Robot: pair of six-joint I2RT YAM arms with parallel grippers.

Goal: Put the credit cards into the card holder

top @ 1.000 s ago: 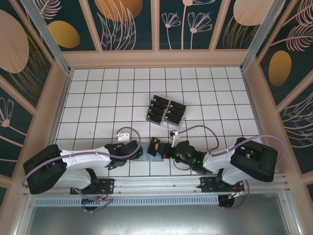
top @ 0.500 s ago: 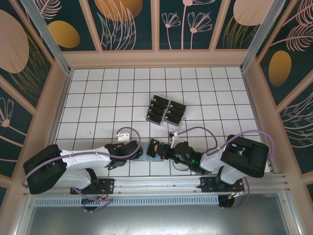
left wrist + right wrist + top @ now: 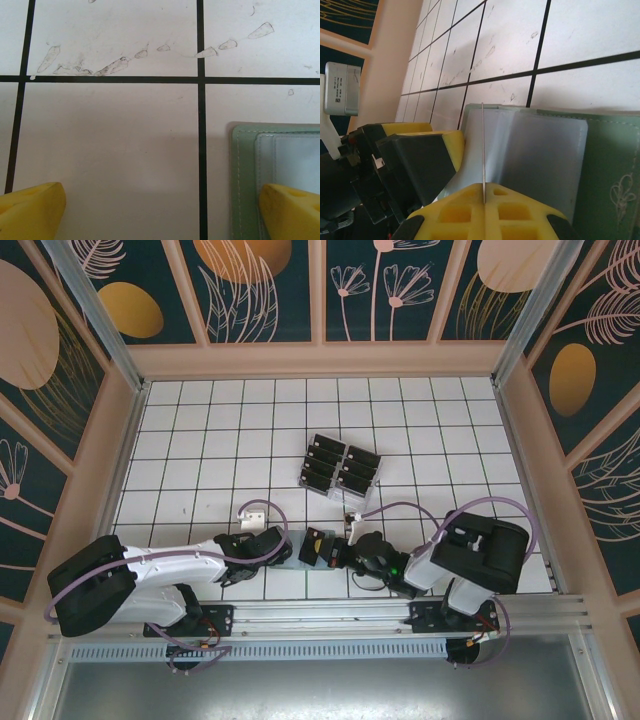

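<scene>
Far left, top view: left arm (image 3: 150, 570) lying low along the near edge of the table (image 3: 190, 430), left gripper (image 3: 268, 543) ending just left of centre.

From the left wrist: gripper spread wide, one yellow fingertip (image 3: 35, 207) in each bottom corner, everything behind them cut off. Right-hand tip sits over the card holder (image 3: 245, 175); can't tell whether touching or just above.

Holder flat on the white tiles, sage-green, lying open with a clear pocket (image 3: 295, 160) facing up. One stitched corner in frame, the rest running off right and bottom, so no call on long axis from here. From the top view, mostly buried under both grippers and hard to make out.

Next right: one credit card (image 3: 483, 145) pinched in the closed right gripper (image 3: 483, 192). Seen edge-on from the right wrist as a thin line rising from the pads across the clear pocket, at a slight angle to the pocket's side edge. Face unreadable, lower end hidden between the pads. Can't tell whether the far edge is inside the pocket. Holder cut off right and bottom here too, with an embossed floral mark (image 3: 620, 192) on the green flap.

Further back, about centre: other credit cards (image 3: 320, 472), black, standing in two columns in a clear rack (image 3: 342, 470), long axis running left to right, slightly skewed to the grid.
</scene>
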